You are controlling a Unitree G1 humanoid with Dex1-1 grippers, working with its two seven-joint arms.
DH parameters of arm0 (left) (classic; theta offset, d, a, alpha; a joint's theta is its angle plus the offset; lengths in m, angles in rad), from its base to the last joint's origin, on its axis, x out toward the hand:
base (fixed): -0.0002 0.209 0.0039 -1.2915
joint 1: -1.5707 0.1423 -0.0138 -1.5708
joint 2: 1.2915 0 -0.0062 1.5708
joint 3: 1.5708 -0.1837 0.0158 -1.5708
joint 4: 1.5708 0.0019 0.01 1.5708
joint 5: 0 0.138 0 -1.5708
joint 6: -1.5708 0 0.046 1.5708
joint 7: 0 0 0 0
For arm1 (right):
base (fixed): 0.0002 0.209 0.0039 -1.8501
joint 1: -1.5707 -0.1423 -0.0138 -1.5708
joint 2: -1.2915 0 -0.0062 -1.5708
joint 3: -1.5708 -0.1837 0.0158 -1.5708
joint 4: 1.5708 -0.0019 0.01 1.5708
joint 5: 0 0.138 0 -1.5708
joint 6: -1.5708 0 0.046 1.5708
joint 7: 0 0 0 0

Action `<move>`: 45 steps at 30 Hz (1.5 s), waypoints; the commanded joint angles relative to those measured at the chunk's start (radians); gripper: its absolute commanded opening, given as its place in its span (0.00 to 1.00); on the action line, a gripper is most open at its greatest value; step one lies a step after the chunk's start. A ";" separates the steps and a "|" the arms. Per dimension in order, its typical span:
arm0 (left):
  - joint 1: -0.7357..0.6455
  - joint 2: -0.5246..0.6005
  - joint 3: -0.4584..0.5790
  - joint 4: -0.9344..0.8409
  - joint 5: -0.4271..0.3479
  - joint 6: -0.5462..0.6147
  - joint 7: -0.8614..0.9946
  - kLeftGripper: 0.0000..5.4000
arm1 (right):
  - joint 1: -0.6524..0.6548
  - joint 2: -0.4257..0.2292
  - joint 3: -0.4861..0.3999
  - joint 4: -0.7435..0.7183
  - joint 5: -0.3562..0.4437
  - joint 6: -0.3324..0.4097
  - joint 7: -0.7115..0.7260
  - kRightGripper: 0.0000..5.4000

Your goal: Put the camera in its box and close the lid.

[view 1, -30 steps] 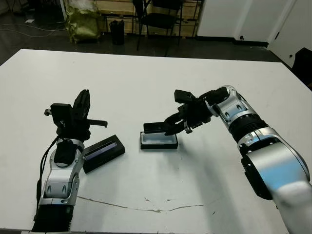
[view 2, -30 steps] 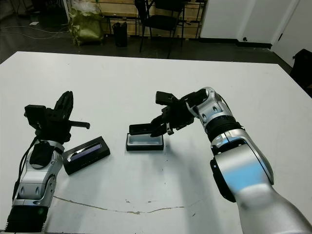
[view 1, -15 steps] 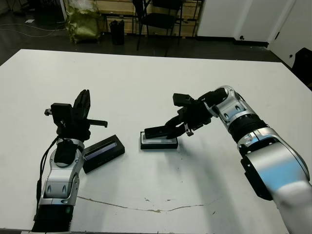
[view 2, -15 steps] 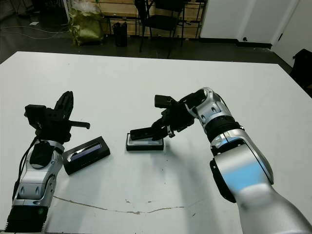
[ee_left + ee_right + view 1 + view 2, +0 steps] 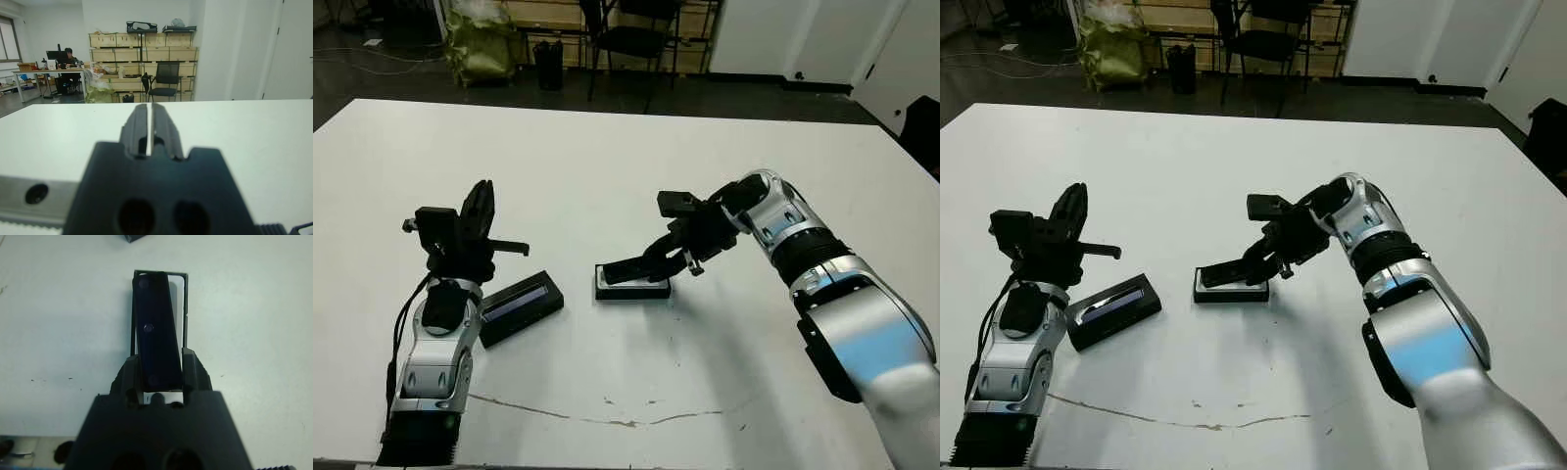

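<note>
A black chair stands beyond the table.

Bright, even light; soft shadows.

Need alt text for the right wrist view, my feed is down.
The right claw holds the black camera lengthwise over the open box, whose white lining shows along one side of it. Around them is white table, with a dark corner of the lid at the frame's edge.

white table, black chair, shelving
</note>
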 commanded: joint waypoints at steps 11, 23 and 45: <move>0.002 -0.002 -0.003 0.003 0.011 0.016 0.007 0.00 | 0.023 -0.007 0.045 -0.040 -0.029 0.016 -0.018 0.12; 0.004 -0.003 -0.003 0.003 0.014 0.015 0.012 0.00 | 0.002 0.017 0.131 -0.033 -0.091 0.007 -0.016 0.12; 0.006 -0.002 -0.002 0.008 0.009 0.010 0.009 0.00 | 0.004 0.031 0.178 -0.079 -0.133 0.128 -0.074 0.12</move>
